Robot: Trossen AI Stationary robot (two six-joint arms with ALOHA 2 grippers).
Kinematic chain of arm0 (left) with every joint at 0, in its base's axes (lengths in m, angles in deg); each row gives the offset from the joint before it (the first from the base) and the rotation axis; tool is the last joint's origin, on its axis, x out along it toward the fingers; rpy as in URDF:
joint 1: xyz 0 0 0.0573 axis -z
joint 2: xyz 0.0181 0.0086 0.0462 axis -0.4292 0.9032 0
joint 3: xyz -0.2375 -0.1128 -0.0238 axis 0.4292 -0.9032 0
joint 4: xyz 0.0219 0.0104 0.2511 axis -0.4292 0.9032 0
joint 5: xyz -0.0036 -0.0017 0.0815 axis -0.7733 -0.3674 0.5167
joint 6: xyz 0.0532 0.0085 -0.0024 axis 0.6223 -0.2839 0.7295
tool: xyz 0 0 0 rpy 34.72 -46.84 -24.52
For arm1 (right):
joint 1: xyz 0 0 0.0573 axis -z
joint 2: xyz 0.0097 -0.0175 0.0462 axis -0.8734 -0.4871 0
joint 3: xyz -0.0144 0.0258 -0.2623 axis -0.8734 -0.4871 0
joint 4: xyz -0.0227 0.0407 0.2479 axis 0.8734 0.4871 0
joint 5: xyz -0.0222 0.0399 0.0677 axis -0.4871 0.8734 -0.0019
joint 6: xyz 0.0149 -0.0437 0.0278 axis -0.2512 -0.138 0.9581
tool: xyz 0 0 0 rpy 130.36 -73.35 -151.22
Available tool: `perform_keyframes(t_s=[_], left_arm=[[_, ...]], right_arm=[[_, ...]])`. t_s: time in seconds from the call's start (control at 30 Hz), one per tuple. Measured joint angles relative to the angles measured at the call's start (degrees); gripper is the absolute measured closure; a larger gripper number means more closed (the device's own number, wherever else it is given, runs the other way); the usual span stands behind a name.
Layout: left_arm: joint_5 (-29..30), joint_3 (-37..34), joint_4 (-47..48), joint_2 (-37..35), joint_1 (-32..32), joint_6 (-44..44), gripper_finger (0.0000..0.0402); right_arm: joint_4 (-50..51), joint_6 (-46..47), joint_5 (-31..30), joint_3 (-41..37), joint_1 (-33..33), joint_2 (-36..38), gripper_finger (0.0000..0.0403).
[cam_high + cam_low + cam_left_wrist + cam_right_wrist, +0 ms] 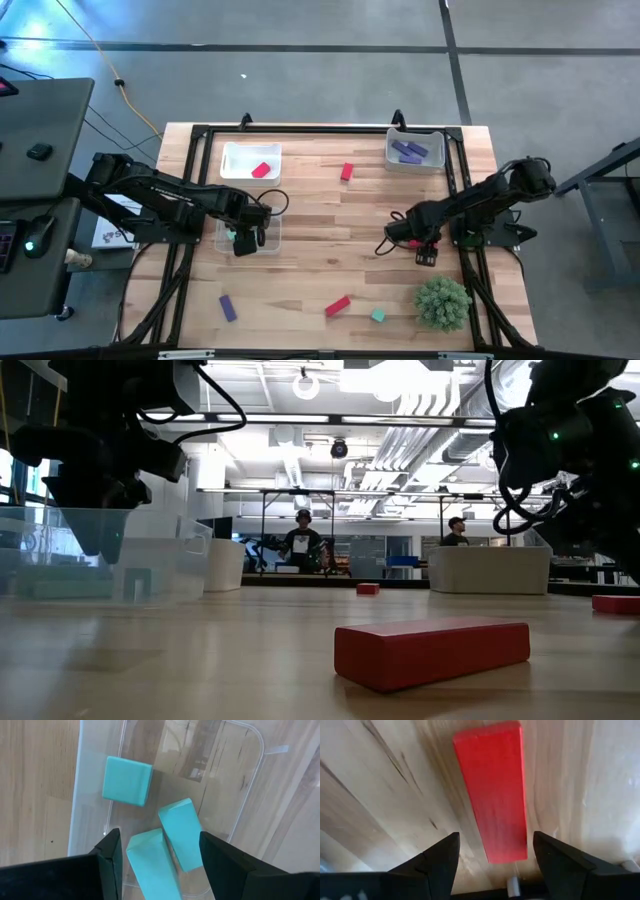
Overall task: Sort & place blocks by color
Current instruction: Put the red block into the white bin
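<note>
**Block count by colour, both grippers released**

Three bins, all on the table (330, 230):
- far-left bin (232, 152): 1 red block (263, 170).
- far-right bin (432, 160): purple blocks (408, 150), at least 2, exact count unclear.
- mid-left bin (250, 785): 3 teal blocks, namely 1 teal cube (127, 781) plus 2 teal bars (181, 834) lying side by side and touching.

Loose on the wood, counted:
- red: 3. A small red piece (347, 172) at far centre, a red bar (337, 305) at near centre, and a second red bar (492, 785) under the right arm.
- teal: 1 loose cube (378, 316), near edge, between the near-centre red bar and the plant ball (443, 302).
- purple: 1 purple bar (228, 307), near-left, well apart from everything else.

Totals seen: 4 red, 4 teal, 3 or more purple.

Left gripper (245, 240): hovers right above the mid-left bin, fingers spread, grasping nothing; all 3 teal pieces lying on the bin floor below.

Right gripper (495, 837): on the right side of the table, just above the second red bar, fingers spread wide with one on each side of the bar, bare wood showing on both sides, no contact.

Two people visible in the room behind, far off, in the low view.
</note>
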Motion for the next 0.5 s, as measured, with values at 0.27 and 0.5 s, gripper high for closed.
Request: perform_keyframes(t_s=[0.27,0.5], left_arm=[[0.02,0.0,0.0,0.0,0.0,0.0,0.0229],[0.0,0.0,-0.02,0.0,0.0,-0.39,0.0229]], right_arm=[[-3.62,0.12,0.27,-3.41,0.02,0.2,0.0165],[-4.09,1.17,0.49,-3.67,0.04,0.13,0.0225]])
